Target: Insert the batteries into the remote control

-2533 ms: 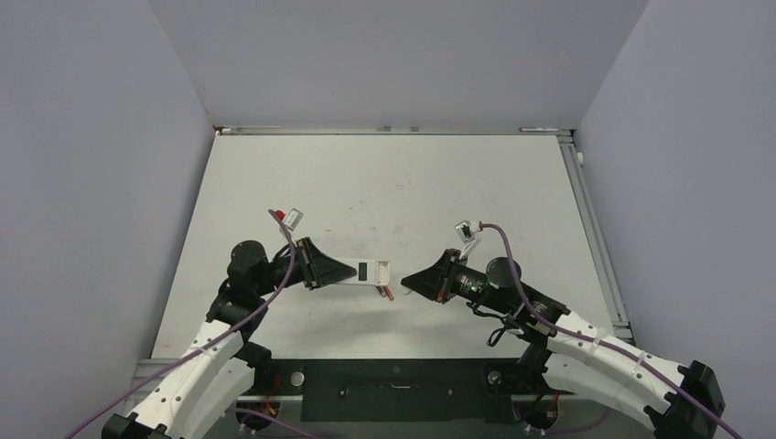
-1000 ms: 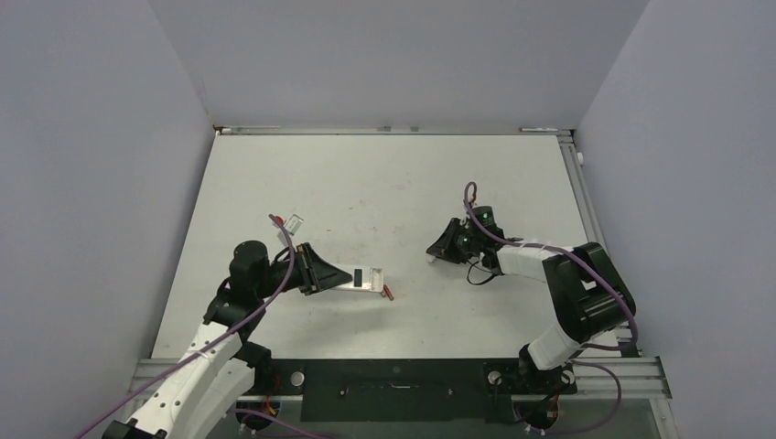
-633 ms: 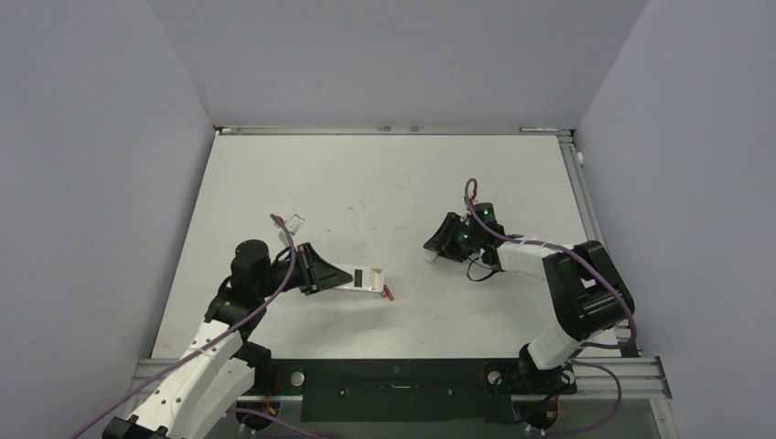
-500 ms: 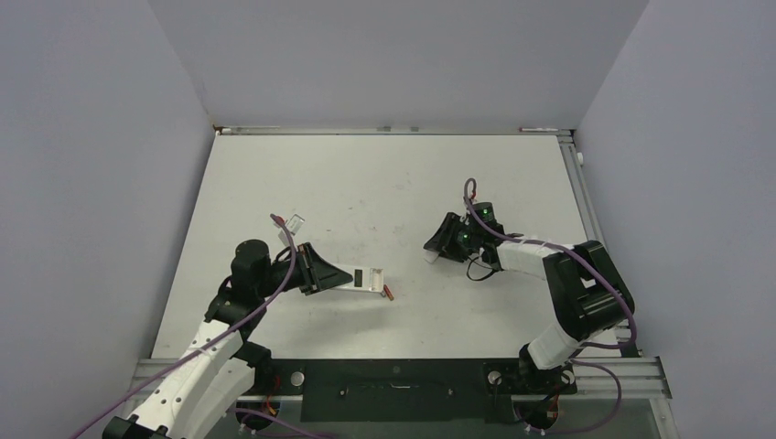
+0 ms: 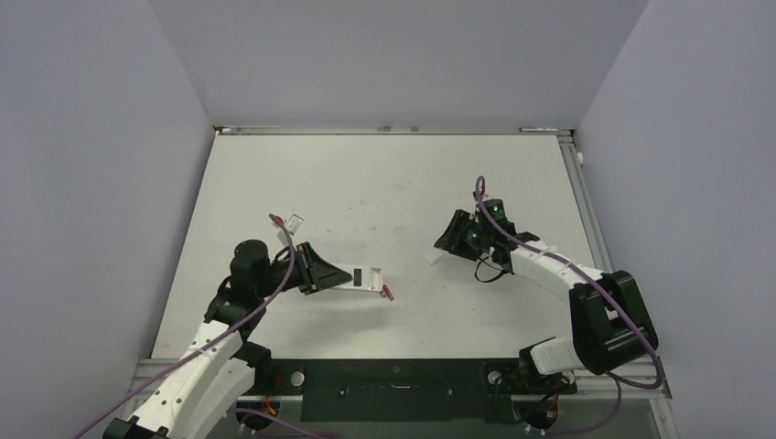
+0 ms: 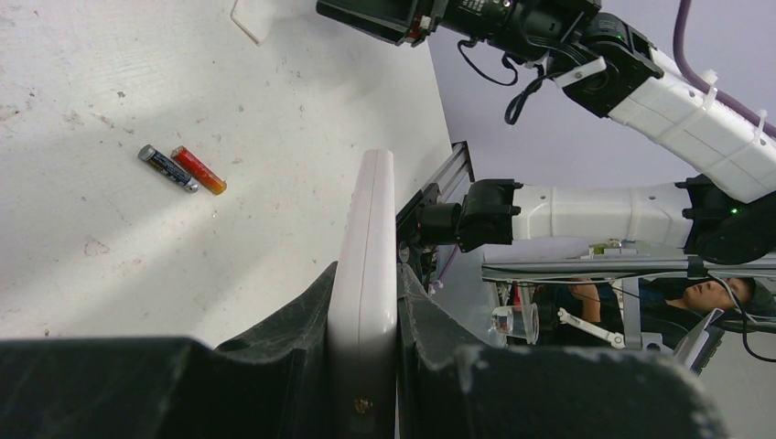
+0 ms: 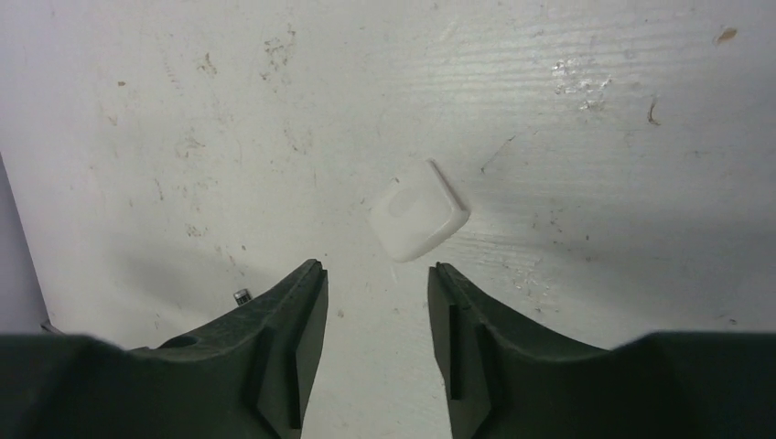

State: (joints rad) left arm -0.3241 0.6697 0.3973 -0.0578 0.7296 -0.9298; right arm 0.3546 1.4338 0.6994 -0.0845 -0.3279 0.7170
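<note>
Your left gripper is clamped on the remote control, a slim white bar with a dark rectangle on its upturned side (the wrist view gives you only its thin edge). It sits at 7 o'clock of the middle of the table. Its long axis runs 9 to 3, free end pointing to 3. The batteries, one dark and one reddish, lie side by side just at 5 o'clock of that end. Your right gripper stands parted and empty, near a small white chip.
</note>
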